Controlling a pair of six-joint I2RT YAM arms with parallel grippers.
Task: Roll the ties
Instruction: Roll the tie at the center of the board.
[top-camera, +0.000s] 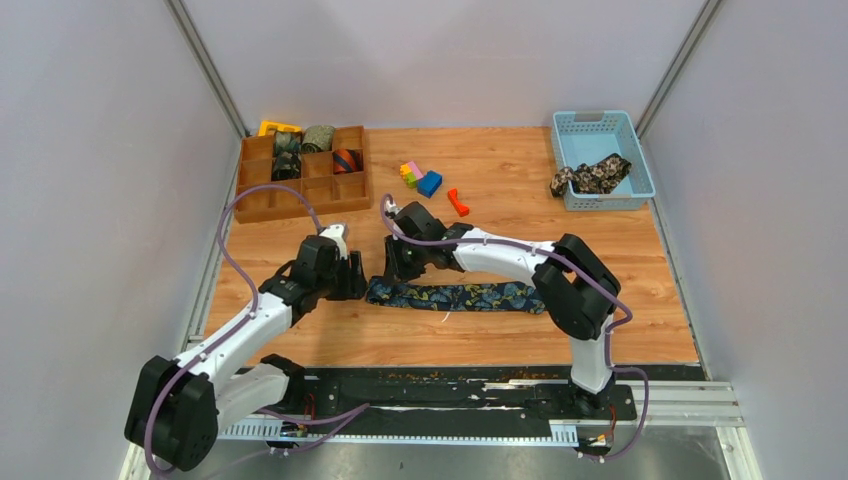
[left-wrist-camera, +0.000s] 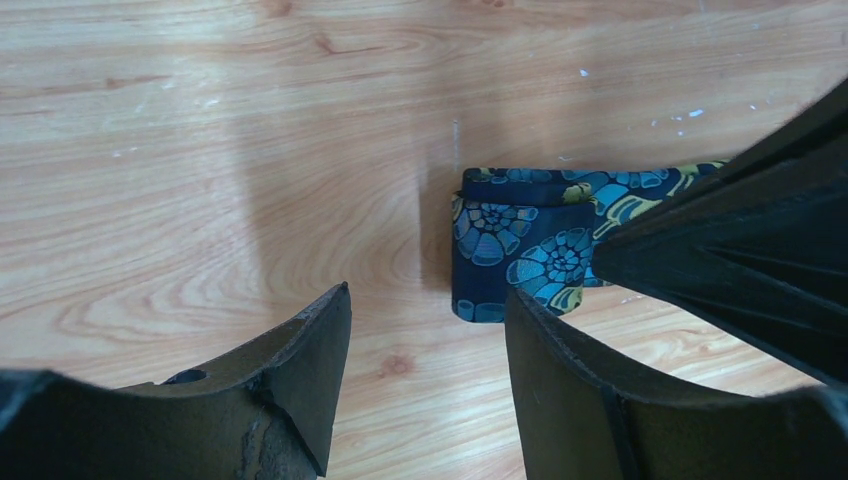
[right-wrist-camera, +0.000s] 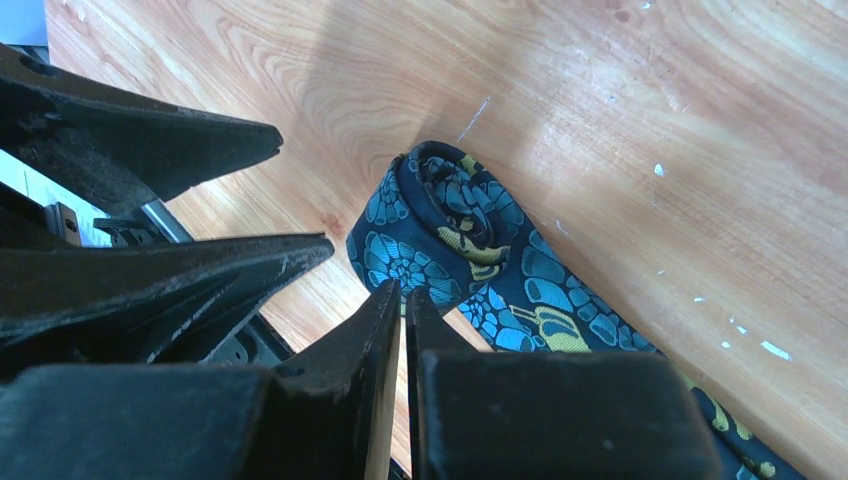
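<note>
From the top, both sets of fingertips are buried under their own black housings, so the jaws are unreadable up there. The wrist cameras do better. The left gripper (left-wrist-camera: 428, 300) stands wide apart with nothing in it, just off the rolled end of the navy necktie with gold-teal paisley (top-camera: 455, 296). The right gripper (right-wrist-camera: 403, 300) is pinched to a hairline slit, tips down at the edge of that small coil. Whether any fabric is caught between them, I cannot tell.

The necktie lies flat on the wooden table (top-camera: 520, 200), mid-width and towards the near edge. Its left end is turned into a first roll, and its right end is cut off behind the right arm's elbow.

Far left corner: a wooden compartment tray (top-camera: 300, 212) holding rolled ties (top-camera: 318, 138), their patterns hard to make out. Far right corner: a pale blue plastic basket (top-camera: 640, 155) with a black-tan floral tie (top-camera: 590, 177) bunched inside, one end over the rim. Between them sit small coloured plastic blocks (top-camera: 420, 178), well apart from both grippers
</note>
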